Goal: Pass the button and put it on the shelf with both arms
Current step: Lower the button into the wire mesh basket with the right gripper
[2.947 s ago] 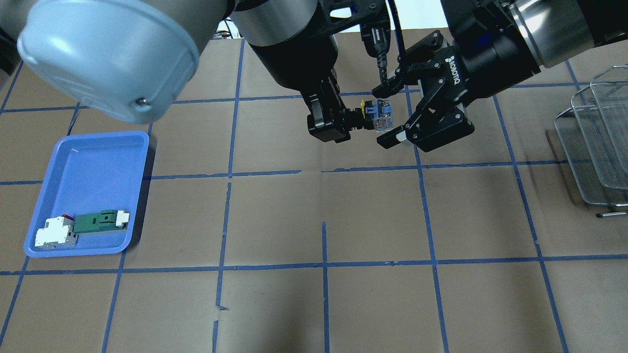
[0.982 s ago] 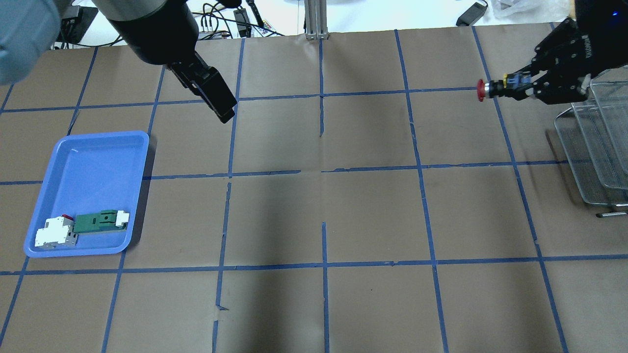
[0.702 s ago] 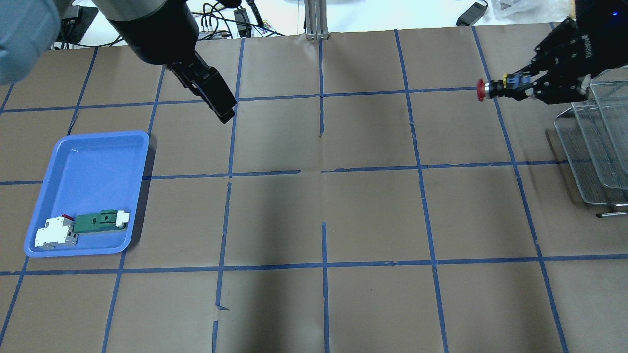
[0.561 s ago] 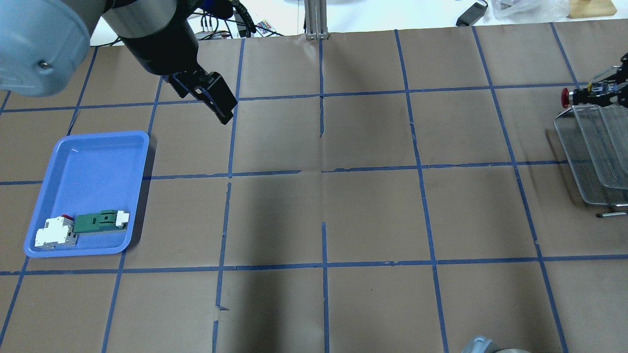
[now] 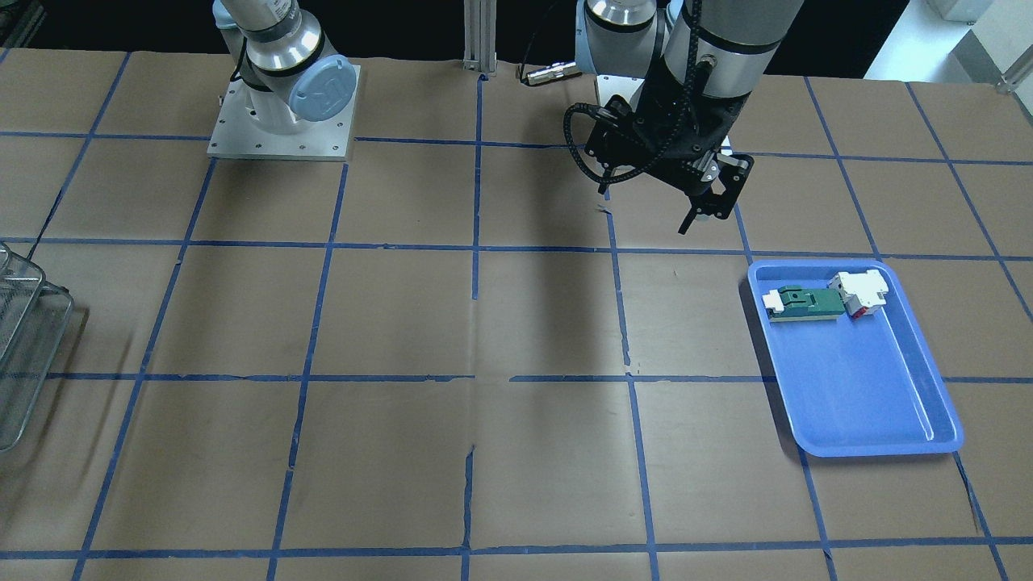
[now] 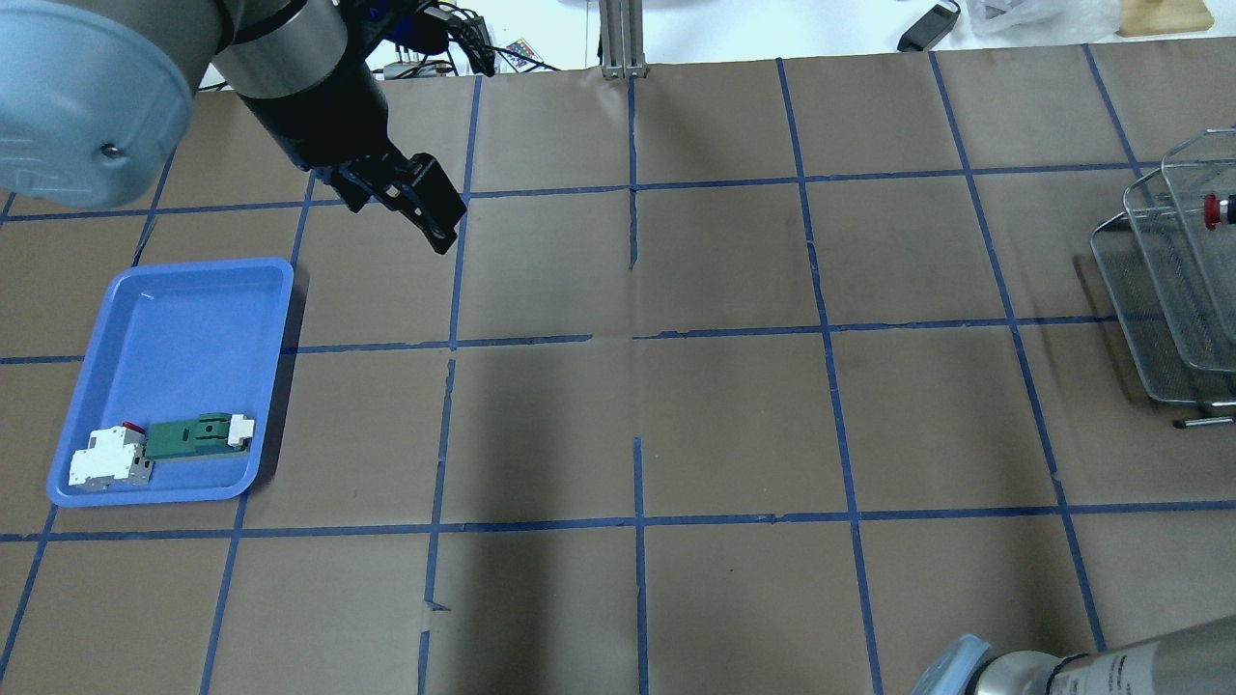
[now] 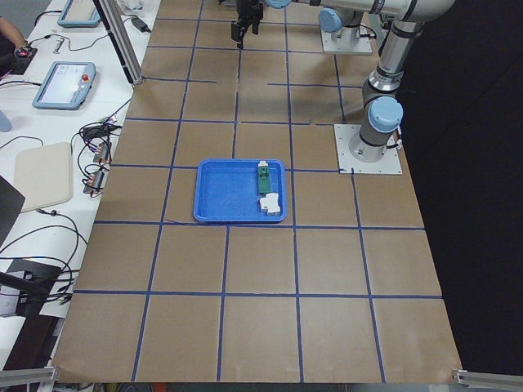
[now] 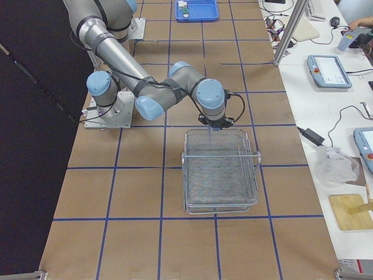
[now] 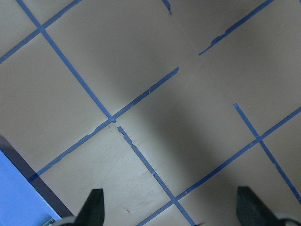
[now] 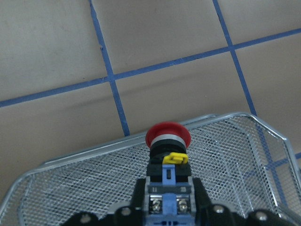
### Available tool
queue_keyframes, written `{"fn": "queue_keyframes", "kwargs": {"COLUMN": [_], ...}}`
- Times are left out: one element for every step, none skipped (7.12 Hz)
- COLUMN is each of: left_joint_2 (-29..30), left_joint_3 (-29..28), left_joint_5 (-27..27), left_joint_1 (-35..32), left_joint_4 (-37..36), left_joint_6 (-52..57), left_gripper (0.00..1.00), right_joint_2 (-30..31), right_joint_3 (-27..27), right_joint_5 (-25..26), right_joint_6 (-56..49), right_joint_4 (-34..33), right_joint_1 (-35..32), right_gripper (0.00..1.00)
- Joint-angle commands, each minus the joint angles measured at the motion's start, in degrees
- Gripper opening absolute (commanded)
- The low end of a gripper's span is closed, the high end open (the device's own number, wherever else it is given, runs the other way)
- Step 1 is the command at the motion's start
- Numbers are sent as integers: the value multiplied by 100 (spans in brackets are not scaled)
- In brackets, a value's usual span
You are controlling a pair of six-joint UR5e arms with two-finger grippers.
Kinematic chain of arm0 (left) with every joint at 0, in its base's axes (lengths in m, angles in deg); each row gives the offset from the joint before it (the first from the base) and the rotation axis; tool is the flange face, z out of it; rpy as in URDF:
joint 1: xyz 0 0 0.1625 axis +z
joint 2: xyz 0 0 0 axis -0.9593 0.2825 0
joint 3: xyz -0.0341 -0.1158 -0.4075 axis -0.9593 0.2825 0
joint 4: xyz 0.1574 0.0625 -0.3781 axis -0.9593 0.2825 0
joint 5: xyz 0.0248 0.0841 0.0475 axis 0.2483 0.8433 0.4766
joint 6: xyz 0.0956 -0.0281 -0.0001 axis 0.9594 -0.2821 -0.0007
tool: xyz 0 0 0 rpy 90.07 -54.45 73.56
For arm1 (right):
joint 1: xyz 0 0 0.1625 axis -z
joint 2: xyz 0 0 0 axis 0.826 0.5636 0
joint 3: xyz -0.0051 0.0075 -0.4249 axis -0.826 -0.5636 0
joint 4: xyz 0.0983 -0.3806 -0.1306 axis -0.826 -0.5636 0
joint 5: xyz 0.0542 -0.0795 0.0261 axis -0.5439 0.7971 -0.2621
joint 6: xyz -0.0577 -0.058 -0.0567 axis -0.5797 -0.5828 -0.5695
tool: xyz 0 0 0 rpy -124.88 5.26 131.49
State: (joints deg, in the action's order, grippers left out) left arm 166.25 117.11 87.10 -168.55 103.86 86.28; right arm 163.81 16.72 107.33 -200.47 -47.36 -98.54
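Note:
The button (image 10: 168,139), with red cap, yellow ring and bluish rear block, is held level in my right gripper (image 10: 169,203), which is shut on its rear block. It hangs just above the left end of the silver wire-mesh shelf (image 10: 89,186). In the overhead view only the button's red cap (image 6: 1210,209) shows, at the right edge over the shelf (image 6: 1164,299). In the exterior right view my right gripper (image 8: 213,123) is at the shelf's (image 8: 221,175) far edge. My left gripper (image 6: 440,232) is open and empty, its fingertips (image 9: 94,207) wide apart above bare table.
A blue tray (image 6: 183,309) at the table's left holds a green-and-white flat part (image 6: 198,434) and a white block with red (image 6: 106,461). My right arm's elbow (image 6: 1053,666) enters at the lower right. Cables and screens lie past the table's far edge.
The button went from my left gripper to my right. My right gripper carried it right, to over the shelf. My left arm drew back to the left, open.

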Motion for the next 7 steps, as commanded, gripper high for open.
{"fn": "queue_keyframes", "kwargs": {"left_joint_2": [15, 15, 15, -20, -107, -178, -222], "left_joint_3": [-132, -150, -150, -159, -133, -89, -114], "left_joint_5": [31, 31, 13, 31, 48, 66, 144], "left_joint_1": [388, 686, 819, 829, 829, 812, 812], "left_joint_4": [-136, -136, -136, -127, -119, -58, 91], "left_joint_6": [-468, -529, -530, -539, -669, -1105, -1362], "left_gripper": [100, 100, 100, 100, 100, 100, 100], "right_joint_2": [-174, -183, -183, -140, 9, 280, 552], "right_joint_3": [35, 44, 44, 62, 53, 131, 341], "right_joint_5": [47, -6, 55, 81, 82, 82, 90], "right_joint_6": [-57, -39, -13, 214, 573, 1011, 1546], "right_joint_4": [-248, -248, -196, -74, -73, 23, 155], "right_joint_1": [84, 84, 84, 84, 49, 14, -135], "right_gripper": [33, 62, 100, 100, 100, 100, 100]}}
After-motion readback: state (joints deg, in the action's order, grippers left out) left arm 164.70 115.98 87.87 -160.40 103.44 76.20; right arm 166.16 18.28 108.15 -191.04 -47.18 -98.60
